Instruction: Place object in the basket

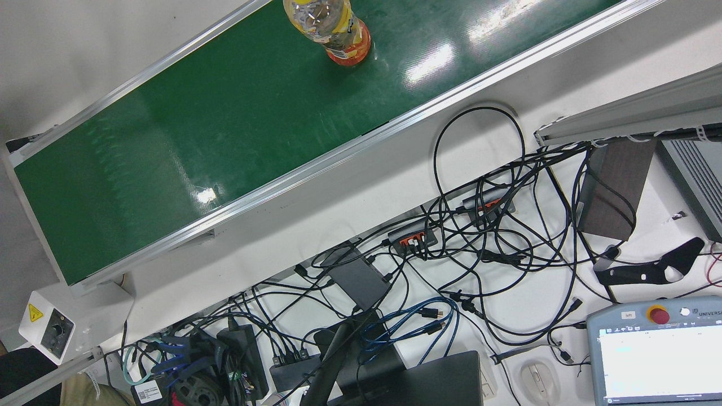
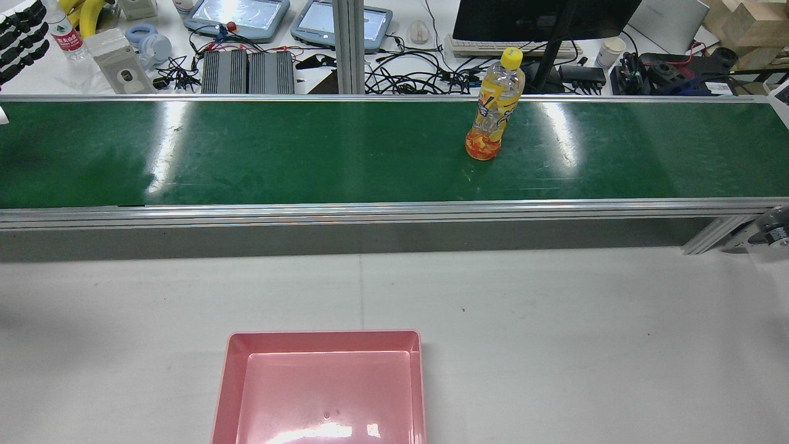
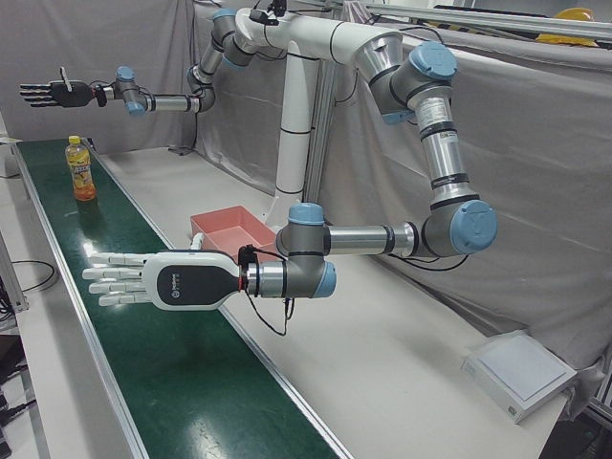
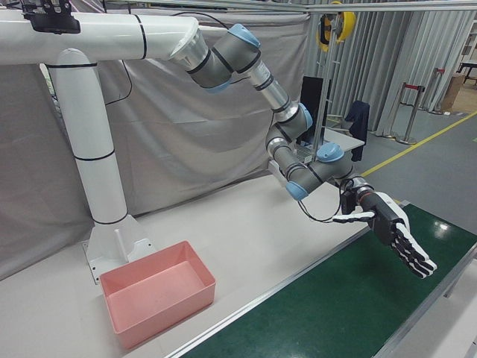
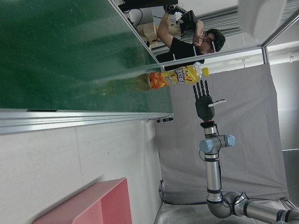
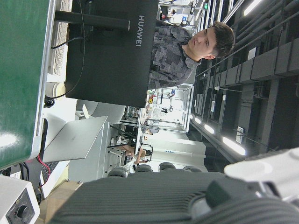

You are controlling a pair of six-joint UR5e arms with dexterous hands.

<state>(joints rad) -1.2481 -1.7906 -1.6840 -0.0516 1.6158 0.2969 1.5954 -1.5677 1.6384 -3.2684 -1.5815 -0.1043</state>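
A clear bottle (image 2: 495, 111) with a yellow cap and orange label stands upright on the green conveyor belt (image 2: 277, 154), right of centre in the rear view. The bottle (image 3: 81, 169) is far down the belt in the left-front view. The pink basket (image 2: 320, 336) sits empty on the white table on the robot's side of the belt. My left hand (image 3: 143, 279) hovers open over the belt's left end, fingers spread, far from the bottle. My right hand (image 4: 395, 235) hangs open above the belt's right end, beyond the bottle (image 5: 175, 78) in the left hand view. Neither hand holds anything.
Beyond the belt lies a desk with tangled cables (image 1: 479, 237), teach pendants (image 2: 237, 15), a monitor (image 2: 542, 18) and small loose items. A person (image 5: 187, 39) stands on that side. The belt has raised aluminium rails (image 2: 370, 213). The arms' white pedestal (image 4: 97, 171) stands behind the basket.
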